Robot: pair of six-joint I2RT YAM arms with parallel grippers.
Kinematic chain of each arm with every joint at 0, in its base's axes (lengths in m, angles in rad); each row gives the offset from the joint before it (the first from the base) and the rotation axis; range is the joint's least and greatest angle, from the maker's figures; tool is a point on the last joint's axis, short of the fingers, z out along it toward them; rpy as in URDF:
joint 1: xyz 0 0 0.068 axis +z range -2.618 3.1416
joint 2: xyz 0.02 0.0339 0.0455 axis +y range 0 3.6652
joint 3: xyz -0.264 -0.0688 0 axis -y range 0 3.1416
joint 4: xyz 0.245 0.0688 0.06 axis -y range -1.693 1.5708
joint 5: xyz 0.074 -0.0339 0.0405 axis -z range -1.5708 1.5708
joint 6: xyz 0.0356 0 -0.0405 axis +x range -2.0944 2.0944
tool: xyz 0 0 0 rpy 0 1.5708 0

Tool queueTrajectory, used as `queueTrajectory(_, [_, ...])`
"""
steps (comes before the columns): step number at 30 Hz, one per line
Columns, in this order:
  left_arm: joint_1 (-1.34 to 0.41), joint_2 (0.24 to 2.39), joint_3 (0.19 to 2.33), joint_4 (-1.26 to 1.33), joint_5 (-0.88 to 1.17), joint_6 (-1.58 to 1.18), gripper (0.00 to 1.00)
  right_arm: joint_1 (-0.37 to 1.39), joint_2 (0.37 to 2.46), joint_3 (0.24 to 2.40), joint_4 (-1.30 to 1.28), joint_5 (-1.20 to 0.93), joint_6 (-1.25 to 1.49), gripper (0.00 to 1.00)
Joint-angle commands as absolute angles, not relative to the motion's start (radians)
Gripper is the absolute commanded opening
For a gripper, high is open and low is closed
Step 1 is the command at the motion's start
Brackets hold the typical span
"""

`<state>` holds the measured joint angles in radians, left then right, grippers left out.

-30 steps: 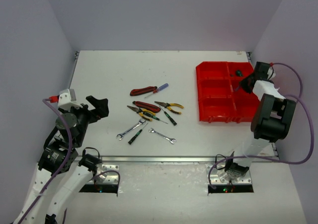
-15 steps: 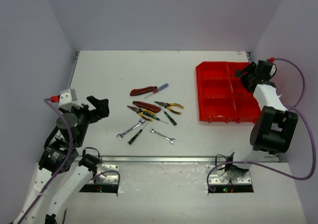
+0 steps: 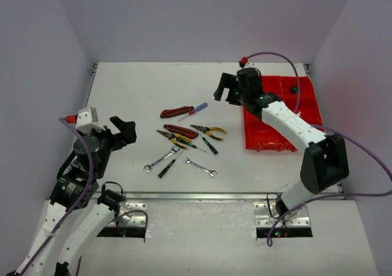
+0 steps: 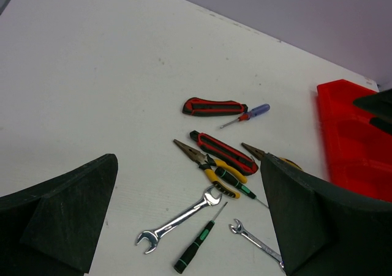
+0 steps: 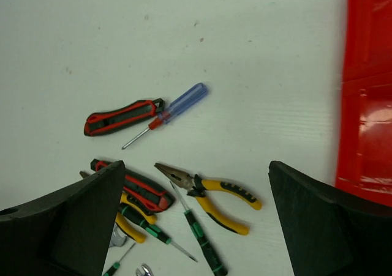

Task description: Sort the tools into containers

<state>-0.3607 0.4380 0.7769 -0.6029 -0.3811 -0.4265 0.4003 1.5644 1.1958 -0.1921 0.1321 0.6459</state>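
At mid-desk (image 3: pixel 135 86), the tools (image 3: pixel 184 132) lie in a loose cluster, well apart from the red tray (image 3: pixel 264 131) at the right; a red-black handled tool (image 3: pixel 176 112) lies just beside a blue-handled screwdriver (image 3: pixel 197 109); yellow-black pliers (image 3: pixel 209 130) lie nearer; two silver wrenches (image 3: pixel 162 159) lie nearest the arms; one small dark item (image 3: pixel 294 90) sits in a far tray compartment. The right arm (image 3: pixel 278 114) reaches across the tray, with the right jaws wide and holding nothing, by its far-left corner; the left jaws are wide too, empty, left of the cluster.

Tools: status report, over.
Left gripper open, empty. Right gripper open, empty, hovering between red tray and tools. Tools loose on table; one dark item in tray. Nothing in the way.
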Motion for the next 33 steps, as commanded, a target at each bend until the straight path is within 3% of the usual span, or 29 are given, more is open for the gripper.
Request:
queueTrajectory(1, [-0.37,0.457,0.781,-0.57,-0.394,-0.427,1.0,0.485,1.807,1.437,-0.281,0.257,0.727,0.99])
queueTrajectory(6, [-0.37,0.44,0.781,-0.572,-0.4,-0.43,1.0,0.563,2.091,1.751,-0.459,0.392,0.79,0.96])
queueTrajectory(8, [-0.37,0.428,0.779,-0.571,-0.4,-0.428,1.0,0.581,2.226,1.886,-0.544,0.467,0.839,0.9])
queueTrajectory(11, [-0.37,0.425,0.779,-0.568,-0.393,-0.426,1.0,0.6,2.267,1.894,-0.551,0.505,0.87,0.85])
queueTrajectory(13, [-0.37,0.425,0.779,-0.566,-0.389,-0.425,1.0,0.61,2.275,1.848,-0.493,0.516,0.888,0.73])
queueTrajectory(16, [-0.37,0.422,0.781,-0.568,-0.387,-0.425,1.0,0.611,2.311,1.87,-0.505,0.531,0.917,0.68])
queueTrajectory(27, [-0.378,0.368,0.778,-0.563,-0.384,-0.425,1.0,0.585,2.382,1.928,-0.489,0.503,0.94,0.63])
queueTrajectory(33, [-0.387,0.37,0.778,-0.563,-0.38,-0.425,1.0,0.584,2.309,1.829,-0.419,0.477,0.968,0.63])
